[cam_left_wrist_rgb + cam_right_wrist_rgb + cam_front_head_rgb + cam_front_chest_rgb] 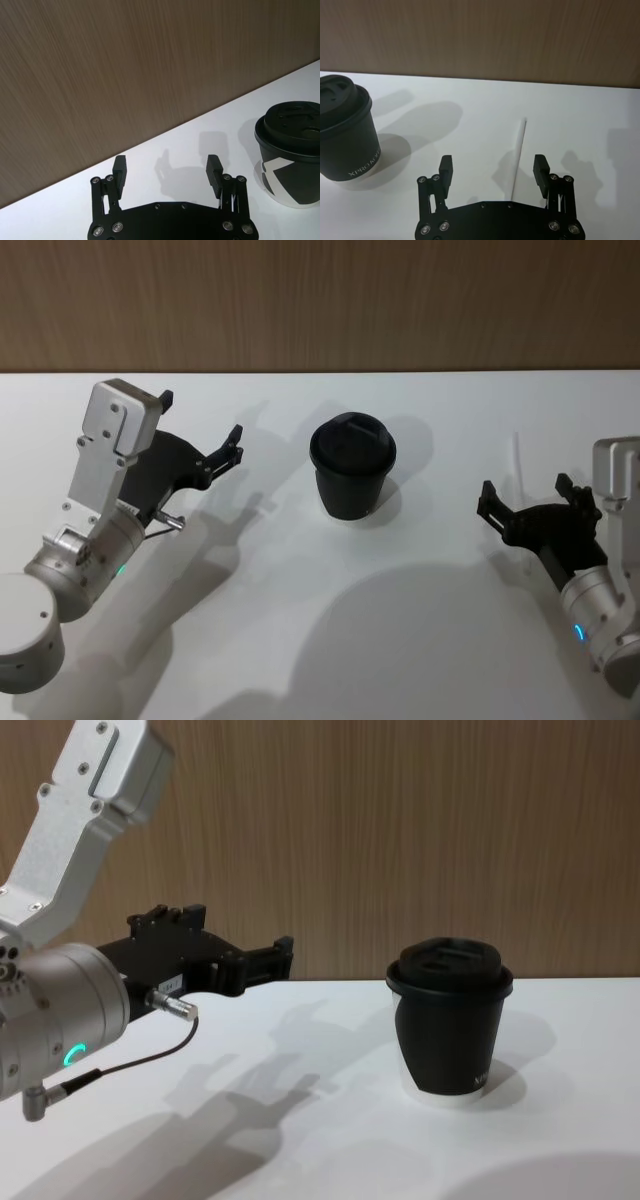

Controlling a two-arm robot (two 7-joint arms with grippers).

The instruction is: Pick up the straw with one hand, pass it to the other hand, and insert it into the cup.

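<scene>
The white straw (519, 150) lies flat on the white table, running away from my right gripper (493, 165), whose open jaws straddle its near end without touching it. In the head view the straw (518, 458) shows faintly just beyond the right gripper (526, 490) at the table's right side. The black lidded cup (352, 465) stands upright in the middle. My left gripper (203, 420) hovers open and holds nothing, left of the cup (290, 150) and above the table. From the chest, the left gripper (240, 935) hangs at lid height beside the cup (450, 1020).
A wood-panelled wall (320, 300) closes off the table's far edge. A thin dark cable (130, 1065) loops under the left wrist. Bare white table (330, 620) spreads in front of the cup and between the two arms.
</scene>
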